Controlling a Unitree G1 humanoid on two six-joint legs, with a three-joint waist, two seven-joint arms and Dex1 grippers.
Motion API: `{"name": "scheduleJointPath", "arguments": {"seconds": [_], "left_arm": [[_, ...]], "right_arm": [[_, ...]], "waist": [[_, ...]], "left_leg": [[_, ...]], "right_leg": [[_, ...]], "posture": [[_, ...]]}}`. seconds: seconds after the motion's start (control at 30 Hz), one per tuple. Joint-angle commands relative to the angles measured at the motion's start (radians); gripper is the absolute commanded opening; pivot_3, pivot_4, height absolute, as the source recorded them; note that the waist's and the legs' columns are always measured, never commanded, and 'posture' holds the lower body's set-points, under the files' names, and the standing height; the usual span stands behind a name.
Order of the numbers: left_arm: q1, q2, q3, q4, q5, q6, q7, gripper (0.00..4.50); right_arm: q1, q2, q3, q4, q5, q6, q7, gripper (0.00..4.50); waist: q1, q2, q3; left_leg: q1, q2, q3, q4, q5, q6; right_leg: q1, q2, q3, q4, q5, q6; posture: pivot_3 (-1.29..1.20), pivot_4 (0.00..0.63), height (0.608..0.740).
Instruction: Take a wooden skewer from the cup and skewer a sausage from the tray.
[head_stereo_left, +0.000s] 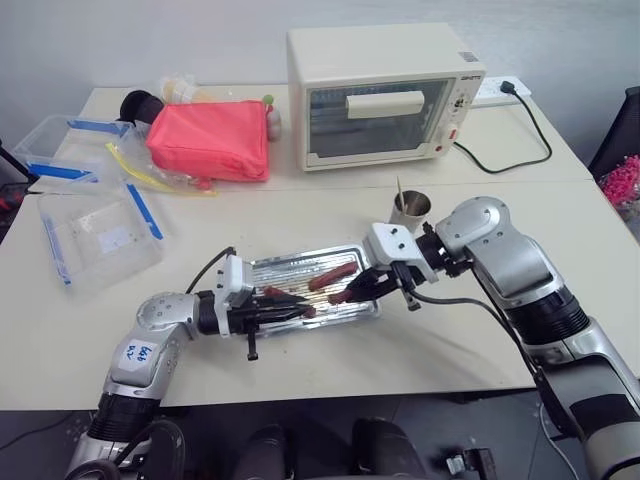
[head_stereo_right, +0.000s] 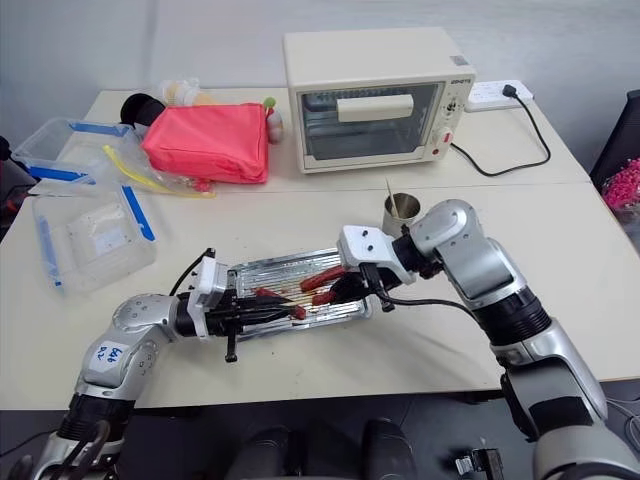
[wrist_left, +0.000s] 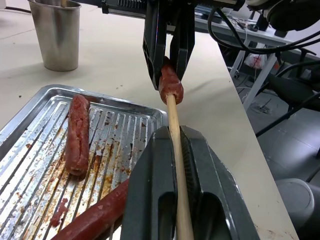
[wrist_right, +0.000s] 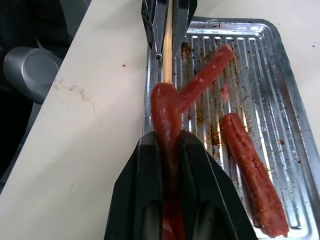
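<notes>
Left hand (wrist_left: 176, 165) clamped on the stiff, thin wooden skewer (wrist_left: 174, 120) meets the soft, greasy sausage (wrist_right: 165, 125) clamped endwise in the right hand (wrist_right: 167, 150).

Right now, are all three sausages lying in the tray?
No, two lie in the tray; the right tool holds one sausage up.

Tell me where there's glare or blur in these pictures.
Left wrist view: tray ribs gleam, cup shows soft reflections, the near fingers look blurred. Right wrist view: sausage has a bright sheen. Left eye view: oven glass reflects light; table shadows are soft.
</notes>
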Motion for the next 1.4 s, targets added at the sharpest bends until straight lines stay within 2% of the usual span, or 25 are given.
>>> {"name": "scheduleJointPath", "arguments": {"seconds": [0.03, 0.1, 0.27, 0.4, 0.47, 0.53, 0.67, 0.8, 0.97, 1.07, 1.27, 1.4], "left_arm": [[0.024, 0.014, -0.002, -0.069, -0.033, -0.008, -0.008, 0.0], [0.049, 0.046, 0.029, -0.067, -0.035, -0.018, -0.014, 0.0], [0.117, 0.125, 0.097, -0.04, -0.028, -0.074, -0.031, 0.0], [0.187, 0.15, 0.204, -0.052, -0.073, -0.099, -0.008, 0.0], [0.247, 0.137, 0.301, -0.09, -0.125, -0.09, 0.038, 0.0], [0.301, 0.109, 0.397, -0.135, -0.185, -0.063, 0.117, 0.0], [0.336, -0.015, 0.588, -0.179, -0.246, -0.07, 0.399, 0.0], [0.263, -0.132, 0.704, -0.194, -0.247, -0.11, 0.686, 0.0], [0.097, -0.155, 0.758, -0.081, -0.148, -0.117, 1.008, 0.0], [0.041, -0.12, 0.719, 0.015, -0.091, -0.104, 1.041, 0.0], [-0.045, -0.083, 0.687, 0.137, -0.066, -0.073, 1.094, 0.0], [-0.065, -0.07, 0.663, 0.156, -0.067, -0.088, 1.066, 1.11]], "right_arm": [[0.007, 0.034, -0.041, -0.09, 0.093, -0.015, 0.0, 0.82], [0.024, -0.002, -0.048, -0.097, 0.104, -0.023, 0.027, 1.34], [0.062, -0.071, -0.085, -0.098, 0.12, -0.073, 0.028, 3.15], [0.106, -0.124, -0.169, -0.13, 0.205, -0.04, 0.019, 4.47], [0.158, -0.166, -0.259, -0.178, 0.339, 0.089, 0.019, 4.47], [0.207, -0.125, -0.367, -0.199, 0.414, 0.075, -0.068, 4.47], [0.327, -0.038, -0.486, -0.235, 0.407, -0.101, -0.195, 4.47], [0.385, 0.106, -0.535, -0.29, 0.432, -0.195, -0.358, 4.47], [0.453, 0.211, -0.5, -0.33, 0.489, -0.182, -0.46, 4.47], [0.462, 0.233, -0.463, -0.327, 0.467, -0.201, -0.473, 4.47], [0.446, 0.229, -0.447, -0.301, 0.458, -0.241, -0.479, 4.47], [0.444, 0.218, -0.454, -0.277, 0.448, -0.272, -0.475, 4.5]], "waist": [[0.0, 0.0, 0.0], [0.0, 0.0, 0.0], [0.001, 0.0, 0.0], [0.001, 0.0, 0.0], [0.0, 0.0, 0.0], [0.0, -0.001, 0.0], [0.001, -0.001, 0.0], [0.004, -0.002, 0.0], [0.025, -0.004, -0.002], [0.024, -0.005, -0.002], [0.024, -0.006, -0.002], [0.023, -0.006, -0.002]], "left_leg": [[0.0, 0.0, 0.0, 0.0, 0.0, 0.0], [0.0, 0.0, 0.0, 0.0, 0.0, 0.0], [0.0, 0.0, -0.001, 0.0, 0.0, 0.0], [0.0, -0.001, -0.001, 0.0, 0.0, 0.0], [0.0, 0.0, -0.001, 0.0, 0.0, 0.0], [0.0, 0.001, -0.002, -0.001, 0.0, 0.0], [0.001, 0.001, -0.005, -0.001, 0.0, 0.0], [0.001, 0.0, -0.004, -0.001, 0.0, -0.001], [0.001, -0.001, -0.003, -0.001, 0.0, 0.0], [0.001, -0.001, -0.002, -0.001, 0.0, 0.0], [0.001, -0.001, -0.001, -0.001, 0.0, 0.0], [0.001, -0.001, -0.001, -0.001, 0.0, 0.0]], "right_leg": [[0.0, 0.0, 0.0, 0.0, 0.0, 0.0], [0.0, 0.0, 0.0, 0.0, 0.0, 0.0], [0.0, -0.001, 0.0, 0.0, 0.0, 0.0], [0.0, -0.002, 0.0, -0.001, 0.0, 0.0], [0.0, -0.003, 0.0, -0.001, 0.0, 0.0], [0.0, -0.005, 0.001, -0.001, 0.0, 0.0], [0.003, -0.007, 0.004, -0.003, 0.0, 0.0], [0.003, -0.006, 0.005, -0.001, 0.0, 0.0], [0.003, -0.003, 0.006, 0.0, 0.0, 0.0], [0.002, -0.002, 0.005, 0.0, 0.0, 0.0], [0.001, -0.001, -0.001, 0.0, 0.0, 0.001], [0.001, -0.001, -0.001, 0.0, 0.0, 0.001]], "posture": [[0.0, 0.15, 0.74], [0.0, 0.15, 0.74], [0.0, 0.15, 0.74], [0.0, 0.15, 0.74], [0.0, 0.15, 0.74], [0.0, 0.15, 0.74], [0.0, 0.15, 0.74], [0.0, 0.15, 0.74], [0.0, 0.15, 0.74], [0.0, 0.15, 0.74], [0.0, 0.15, 0.74], [0.0, 0.15, 0.74]]}}
